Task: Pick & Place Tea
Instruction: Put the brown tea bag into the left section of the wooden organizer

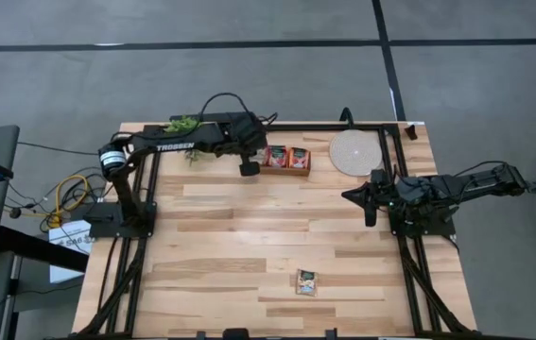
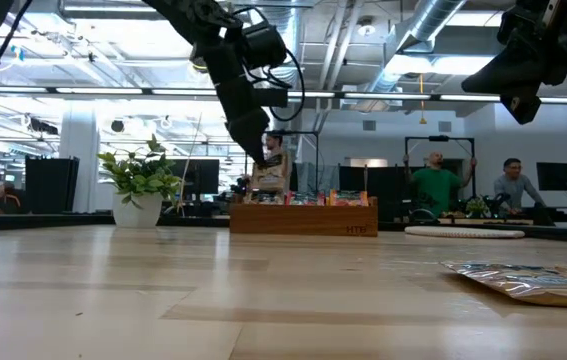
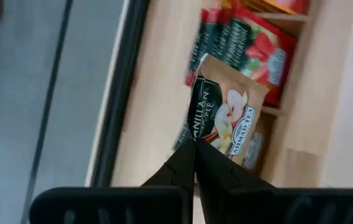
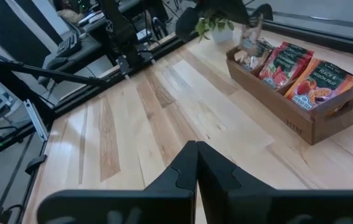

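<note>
tea sachets, pick and place, partly done
left gripper (image 3: 194, 148) clenched on a tan sachet (image 3: 225, 118) reading "vanilla", "ahmad tea", at the wooden tray (image 1: 286, 159) holding red and orange sachets (image 4: 301, 71); one sachet (image 1: 306, 281) lies loose on the table (image 1: 249, 236), likely left to move; right gripper (image 4: 196, 152) closed, empty, waiting near the pale disc (image 1: 354, 152); left arm marked "trossen".

Two matte-black jointed arms, the left arm (image 1: 178, 142) lettered TROSSEN in white, with black cables looping off.

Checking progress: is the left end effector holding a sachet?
Yes, the left end effector pinches a tan sachet above the tray.
</note>
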